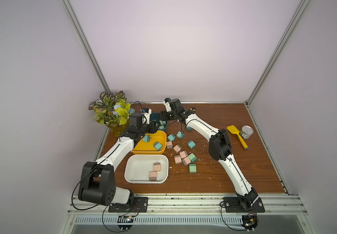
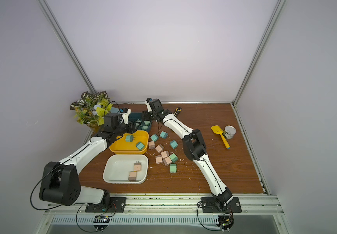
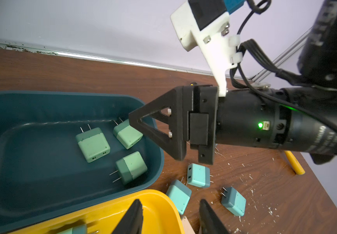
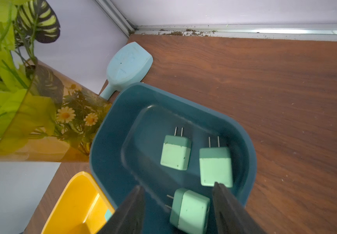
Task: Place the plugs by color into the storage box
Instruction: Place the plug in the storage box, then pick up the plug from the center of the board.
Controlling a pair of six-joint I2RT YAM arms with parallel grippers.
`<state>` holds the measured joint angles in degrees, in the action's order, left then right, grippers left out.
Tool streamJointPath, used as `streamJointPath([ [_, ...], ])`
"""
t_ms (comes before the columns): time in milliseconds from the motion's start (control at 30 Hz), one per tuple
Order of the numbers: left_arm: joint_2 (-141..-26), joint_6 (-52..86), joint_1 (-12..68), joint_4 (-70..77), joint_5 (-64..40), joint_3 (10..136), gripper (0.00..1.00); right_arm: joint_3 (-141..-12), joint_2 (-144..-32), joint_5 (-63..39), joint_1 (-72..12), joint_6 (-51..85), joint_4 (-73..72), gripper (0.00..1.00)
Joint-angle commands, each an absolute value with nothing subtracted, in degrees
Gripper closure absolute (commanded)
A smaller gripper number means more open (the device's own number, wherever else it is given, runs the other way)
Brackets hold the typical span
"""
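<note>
The storage box is three bins: dark teal [image 1: 164, 128], yellow [image 1: 162, 135] and white [image 1: 135, 162]. Three mint green plugs [image 4: 175, 156] lie in the teal bin. My right gripper [image 4: 177, 185] hangs open over it, and nothing is between its fingers. My left gripper [image 3: 169, 200] is open and empty above the yellow bin's rim, close beside the right gripper [image 3: 131, 121]. Two teal-blue plugs [image 1: 146, 138] are in the yellow bin and two pink plugs [image 1: 157, 167] in the white one. Several loose plugs [image 1: 181, 157] lie on the table.
A potted plant [image 1: 112, 113] stands in the back left corner, with a pale blue scoop [image 4: 129, 66] behind the teal bin. A yellow shovel [image 1: 237, 136] and an open tin can [image 1: 247, 132] lie at the right. White crumbs dot the wooden table [image 1: 224, 178].
</note>
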<state>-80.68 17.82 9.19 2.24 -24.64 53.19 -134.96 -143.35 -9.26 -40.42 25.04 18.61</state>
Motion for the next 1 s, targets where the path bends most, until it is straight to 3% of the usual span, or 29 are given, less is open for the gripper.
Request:
streamJointPath([
  [0,-78.29,18.37,8.83,4.3,-25.93,52.32,0.53,-133.3,-133.99,-9.05,-42.0,25.24,18.16,0.41],
  [233,-77.26,18.7,9.46,4.85,-26.22,51.9,0.53,-111.98,-119.75,-10.69,-43.39,28.94,8.13,0.41],
  [433,-76.6,17.13,12.05,3.82,-24.84,52.13,0.52,-87.57,-102.96,-5.0,-43.67,30.98,0.17,0.41],
  [967,-80.14,6.62,28.44,-4.59,-17.72,55.2,0.49,-44.33,-68.78,7.53,-43.68,32.43,0.46,0.47],
])
